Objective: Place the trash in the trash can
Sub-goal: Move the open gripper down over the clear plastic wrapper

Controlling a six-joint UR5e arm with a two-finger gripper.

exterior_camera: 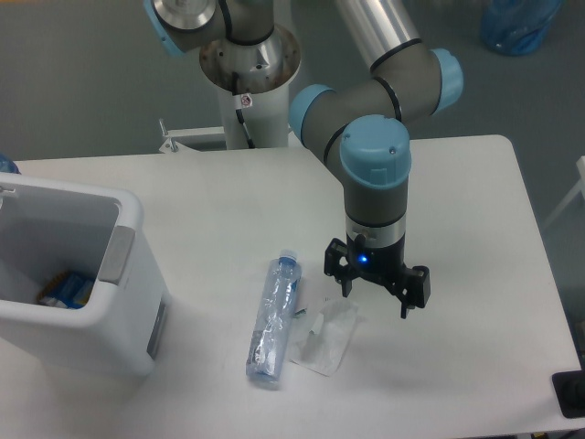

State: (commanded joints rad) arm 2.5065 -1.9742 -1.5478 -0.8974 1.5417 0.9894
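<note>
Now the gripper (377,294) is hovering, jaws spread; packet (326,337) lying just below-left of them — should descend squarely, pinching flat.

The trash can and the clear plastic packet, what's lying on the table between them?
In the camera view, the crushed water bottle lies on the table between the white trash can and the flat clear packet, right beside the packet.

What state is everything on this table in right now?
Gripper: open, empty, above the packet's edge.
Water bottle: crushed, capped, lying flat on the table.
Plastic packet: flat on the table, beside the bottle.
Trash can: upright, open-topped, some litter already inside.
</note>
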